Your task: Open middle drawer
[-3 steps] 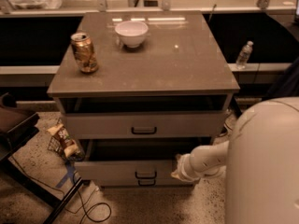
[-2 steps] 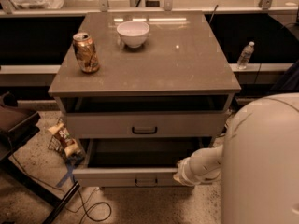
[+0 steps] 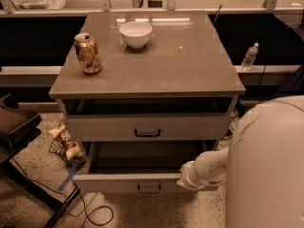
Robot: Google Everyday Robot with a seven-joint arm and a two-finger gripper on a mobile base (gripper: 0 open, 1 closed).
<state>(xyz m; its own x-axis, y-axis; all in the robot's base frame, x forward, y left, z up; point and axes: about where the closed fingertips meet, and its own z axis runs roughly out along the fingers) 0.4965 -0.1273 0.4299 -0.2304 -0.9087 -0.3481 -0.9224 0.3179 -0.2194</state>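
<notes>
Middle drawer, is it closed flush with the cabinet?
No, the middle drawer is pulled out, its inside showing, with the gripper at its front's right end.

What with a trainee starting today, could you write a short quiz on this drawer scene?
1. True or false: the middle drawer stands pulled out.
2. Pick one: along the middle drawer's front, the gripper is A) at the left end, B) on the centre handle, C) at the right end.
3. Fill the gap: near the dented can on the cabinet top stands a white ____.
Key: 1 true; 2 C; 3 bowl.
</notes>
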